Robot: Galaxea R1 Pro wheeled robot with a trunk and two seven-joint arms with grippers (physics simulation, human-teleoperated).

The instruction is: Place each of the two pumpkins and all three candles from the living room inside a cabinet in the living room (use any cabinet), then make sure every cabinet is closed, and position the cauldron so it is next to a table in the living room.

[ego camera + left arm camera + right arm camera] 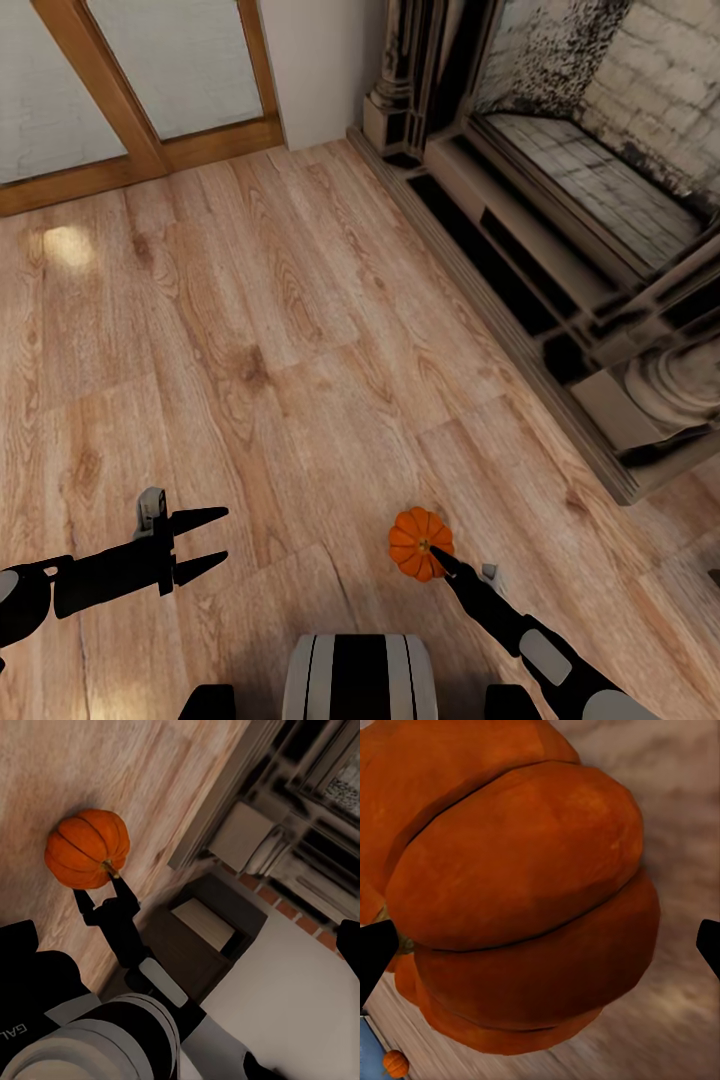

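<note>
**Right gripper at pumpkin on floor; left gripper empty**

Right gripper (446, 562): the dark fingers reach the near side of the pumpkin (420, 543), and the left wrist view shows them spread against its upper side by the stem. In the right wrist view the pumpkin (517, 900) sits between the two fingertips at the frame edges. Jaws are parted wide; whether they press on the pumpkin cannot be told.

Left gripper (205, 543): fingers parted, nothing between them, hanging over bare floor well to the left of the pumpkin.

Pumpkin: bright orange, ribbed, appears to rest on the wooden floor (260, 340) just ahead of the robot's base (360, 675), stem turned toward the right gripper.

Surface: light oak-grain planks, with one bright glare patch at far left.

Room: an ornate stone fireplace (560, 200) runs along the right, its dark stepped hearth edge meeting the planks; the firebox interior is pale brick. A white wall section (320, 60) stands at the far corner, and a wood-framed glazed door (130, 90) sits along the far left.

Containers: a second, tiny orange object (395, 1063) appears at the edge of the right wrist view; too small to identify.
</note>
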